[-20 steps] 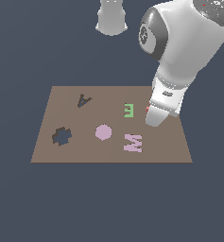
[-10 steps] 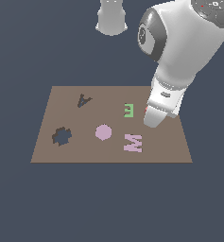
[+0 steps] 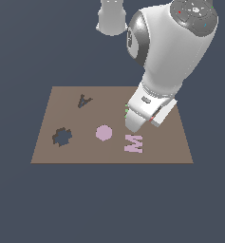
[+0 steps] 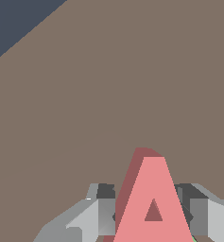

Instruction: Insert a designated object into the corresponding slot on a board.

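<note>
While the flat brown square board [image 3: 47, 142] lay beneath, the grey gripper [image 4: 151, 215] had its jaws pinching the salmon-red A-shaped block [image 4: 153, 198], apart from the dark A-shaped slot [image 3: 84, 100].

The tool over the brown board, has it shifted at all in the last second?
Yes, slightly. In the exterior view the tool has moved left, toward the pink M block, and now hides the green E block on the board.

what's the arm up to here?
The gripper sits low over the board, near its edge on the exterior view's right, with the salmon A block between its fingers. The A-shaped slot is still empty, further toward the exterior view's left. The pink M block and pink disc lie untouched.
</note>
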Controlling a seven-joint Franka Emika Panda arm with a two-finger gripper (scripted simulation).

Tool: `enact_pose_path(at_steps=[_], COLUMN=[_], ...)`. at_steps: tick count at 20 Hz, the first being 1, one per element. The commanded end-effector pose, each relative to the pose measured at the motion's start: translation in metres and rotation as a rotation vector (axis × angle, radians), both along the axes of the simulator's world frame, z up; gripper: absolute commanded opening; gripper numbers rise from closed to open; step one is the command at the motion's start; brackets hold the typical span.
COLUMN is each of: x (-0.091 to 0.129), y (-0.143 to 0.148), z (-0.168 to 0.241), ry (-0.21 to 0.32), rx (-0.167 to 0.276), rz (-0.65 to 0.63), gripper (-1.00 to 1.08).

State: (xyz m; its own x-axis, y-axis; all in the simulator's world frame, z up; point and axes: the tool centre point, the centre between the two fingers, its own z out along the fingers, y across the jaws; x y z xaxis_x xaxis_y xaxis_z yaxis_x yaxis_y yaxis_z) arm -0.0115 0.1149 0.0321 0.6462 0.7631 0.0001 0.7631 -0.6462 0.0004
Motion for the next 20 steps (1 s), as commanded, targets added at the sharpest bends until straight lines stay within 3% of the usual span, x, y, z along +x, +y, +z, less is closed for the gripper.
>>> enact_pose_path(at_steps=[1,10,20], x=[0.007,0.016,-0.016], y=[-0.017,-0.097,-0.181], z=[0.001,0.004,0.007], ry=[0.000,-0.001,0.000], rx=[0.000,0.000,-0.001], rz=[-0.096,-0.524,-0.998], gripper=[-1.00,-1.00,-1.00])
